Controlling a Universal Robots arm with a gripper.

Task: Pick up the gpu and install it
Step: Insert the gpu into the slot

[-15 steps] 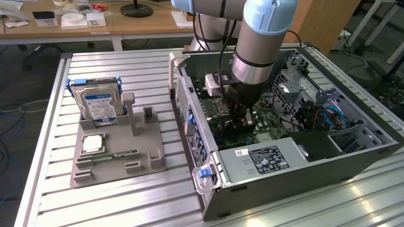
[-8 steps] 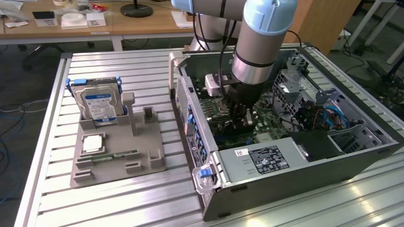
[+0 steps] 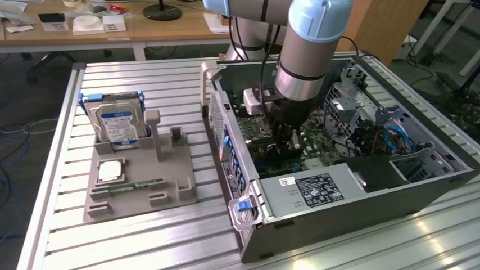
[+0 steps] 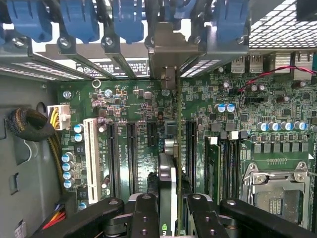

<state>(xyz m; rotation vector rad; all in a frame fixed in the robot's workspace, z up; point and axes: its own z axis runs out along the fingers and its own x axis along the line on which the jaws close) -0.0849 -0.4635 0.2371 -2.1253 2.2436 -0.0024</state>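
Already inside the computer case [image 3: 420, 185], the gripper [image 4: 168, 208] is clamped on the gpu [image 4: 168, 173], edge-on above the motherboard [image 4: 133, 114]; stiff, light, fragile, best held by its edges.

The flat green circuit-board gpu [image 4: 177, 163] has a black-and-silver cooler. The black metal hand [image 4: 168, 210] sits over a dark green printed motherboard [image 4: 143, 124] with black slots and one white slot. Blue plastic clips [image 4: 74, 20] line the grey steel computer case [image 3: 420, 188]. The silver hard drive [image 3: 116, 126] wears a blue label on the ribbed silver aluminium tabletop [image 3: 150, 242].
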